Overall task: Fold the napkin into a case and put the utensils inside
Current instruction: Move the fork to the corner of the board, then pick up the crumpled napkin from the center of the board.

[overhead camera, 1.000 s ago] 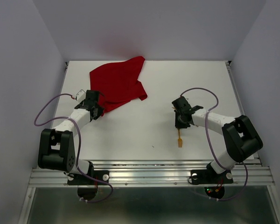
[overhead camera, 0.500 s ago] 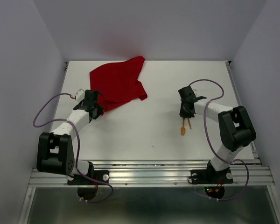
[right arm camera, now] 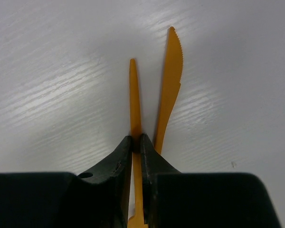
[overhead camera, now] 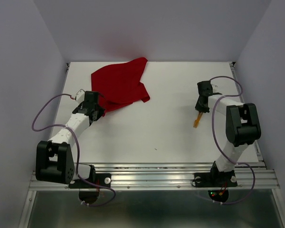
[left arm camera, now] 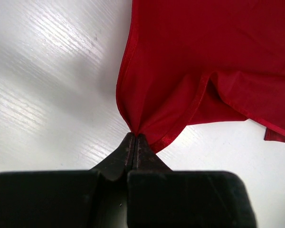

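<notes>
Two arms reach over the white counter (overhead camera: 152,135) in the top view. The left pincer (overhead camera: 99,113) meets the near left edge of the red napkin (overhead camera: 121,83), which lies rumpled and partly doubled over itself at the far left of the counter, one point stretching toward the back wall. Well apart from it, on the right side, the right pincer (overhead camera: 199,110) points toward the near edge, and the orange utensils (overhead camera: 196,122) stick out past its tips as one short orange streak. In the left wrist view the black fingers (left arm camera: 145,159) are pressed together on a gathered bit of the napkin's hemmed edge, and the cloth fans out from that pinch across the upper right, with bare counter to the left. In the right wrist view the fingers (right arm camera: 149,156) are clamped on a slim piece (right arm camera: 133,95) seen edge-on, which runs straight out between them. A knife (right arm camera: 171,80) with a toothed edge runs just beside it on the right and slips behind the right finger. Whether the knife is gripped too I cannot tell.
</notes>
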Motion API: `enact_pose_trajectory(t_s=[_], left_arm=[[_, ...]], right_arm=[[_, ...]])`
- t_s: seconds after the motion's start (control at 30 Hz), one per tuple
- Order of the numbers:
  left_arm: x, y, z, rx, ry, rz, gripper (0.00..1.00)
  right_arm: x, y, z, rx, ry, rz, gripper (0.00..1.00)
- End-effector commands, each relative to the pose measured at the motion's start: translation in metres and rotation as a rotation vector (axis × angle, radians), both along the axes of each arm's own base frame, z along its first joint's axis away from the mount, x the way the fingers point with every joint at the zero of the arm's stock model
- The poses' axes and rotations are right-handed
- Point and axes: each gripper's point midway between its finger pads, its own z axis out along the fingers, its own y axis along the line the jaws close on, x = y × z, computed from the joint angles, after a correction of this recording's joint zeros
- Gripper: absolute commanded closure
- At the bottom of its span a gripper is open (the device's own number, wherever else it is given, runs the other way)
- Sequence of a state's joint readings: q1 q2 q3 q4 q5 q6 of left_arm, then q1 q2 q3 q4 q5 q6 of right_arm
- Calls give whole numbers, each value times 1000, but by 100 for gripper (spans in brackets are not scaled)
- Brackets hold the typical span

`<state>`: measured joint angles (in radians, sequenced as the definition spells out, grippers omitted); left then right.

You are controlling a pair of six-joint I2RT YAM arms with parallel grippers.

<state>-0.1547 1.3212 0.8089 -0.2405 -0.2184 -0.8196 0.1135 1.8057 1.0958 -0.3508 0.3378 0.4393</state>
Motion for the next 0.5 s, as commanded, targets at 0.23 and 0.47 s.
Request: enact_pose_trajectory(t_s=[0.23, 0.47], left_arm=[[11, 14, 69, 78, -130, -10, 100], [14, 10, 70, 69, -128, -27, 100]], right_arm=[[7, 7, 37, 43, -98, 66, 25], [29, 153, 80, 122, -232, 397, 7]])
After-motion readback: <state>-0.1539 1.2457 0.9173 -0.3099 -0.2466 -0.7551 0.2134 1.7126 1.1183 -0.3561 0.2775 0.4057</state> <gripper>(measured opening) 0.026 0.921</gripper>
